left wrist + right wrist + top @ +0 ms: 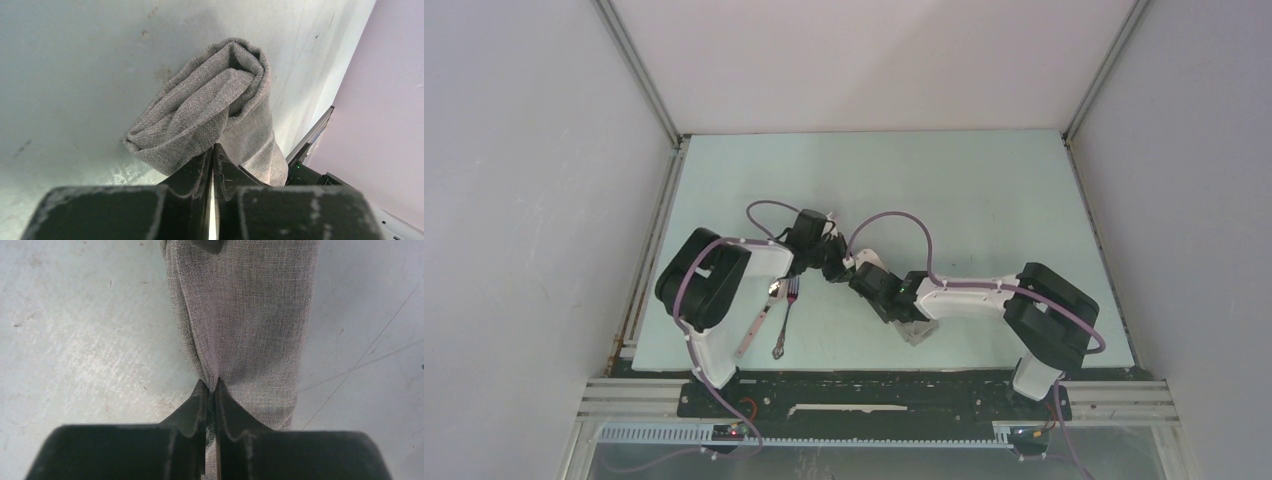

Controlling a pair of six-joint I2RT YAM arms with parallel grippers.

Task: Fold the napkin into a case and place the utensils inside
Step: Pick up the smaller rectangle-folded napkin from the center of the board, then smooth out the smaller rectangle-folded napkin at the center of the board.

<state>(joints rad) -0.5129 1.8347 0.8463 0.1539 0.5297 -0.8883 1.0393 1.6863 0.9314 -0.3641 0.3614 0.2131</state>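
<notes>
napkin (210,107) grey, matte woven, bunched into loose rolled folds.

napkin (215,115): grey matte woven cloth, bunched, not spread flat.
napkin, left wrist view: thick loose roll, layers wrapped round each other, its far end open; a flatter flap hangs at the right.
napkin, right wrist view: narrow band running straight away, creases gathered to a pinch at the near end.
napkin, hold: left gripper (213,150) and right gripper (211,385) each nipped tight on a fold.
napkin, top view: mostly hidden; one grey corner shows.
spoon (754,325): pale handle, shiny bowl at the far end, lying flat, slanted.
fork (785,320): all metal, tines at the far end, just right of the spoon.
utensils: side by side, outside the napkin, left of it.
</notes>
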